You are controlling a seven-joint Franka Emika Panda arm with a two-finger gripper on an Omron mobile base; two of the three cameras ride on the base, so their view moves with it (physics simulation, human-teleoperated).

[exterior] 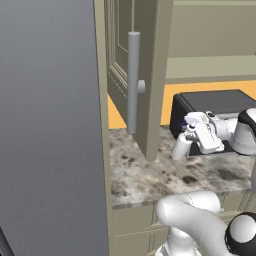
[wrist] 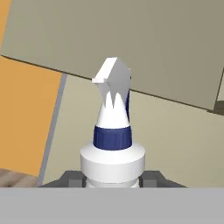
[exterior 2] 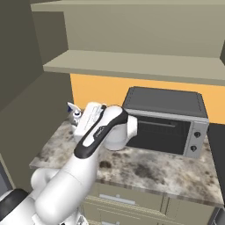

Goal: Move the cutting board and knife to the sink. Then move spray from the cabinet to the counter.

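Hand view: the claw is closed about the upper body of the spray, one dark finger tip showing on each side of the white bottle. The bottle's blue collar and white trigger top rise clear of the grip and stand before beige-olive cabinet panels and a strip of orange wall.

Left base view: the claw holds the spray above the table, the bottle hanging tilted with its base just over the speckled surface; whether it touches cannot be told. To its left stands the open door of the cabinet, whose lower edge comes down close to the table and whose long grey bar handle faces the camera. The bottle lies just beside this door edge, with a narrow gap between them. Behind and to the right sits a dark toaster oven, near the claw. Open table remains in front of the bottle, towards the pale front edge.

Right base view: the spray shows beyond the white arm, near the table's left end. The toaster oven takes up the rear middle, and the cabinet shelf runs above it. Bare table extends before the oven to the front edge.
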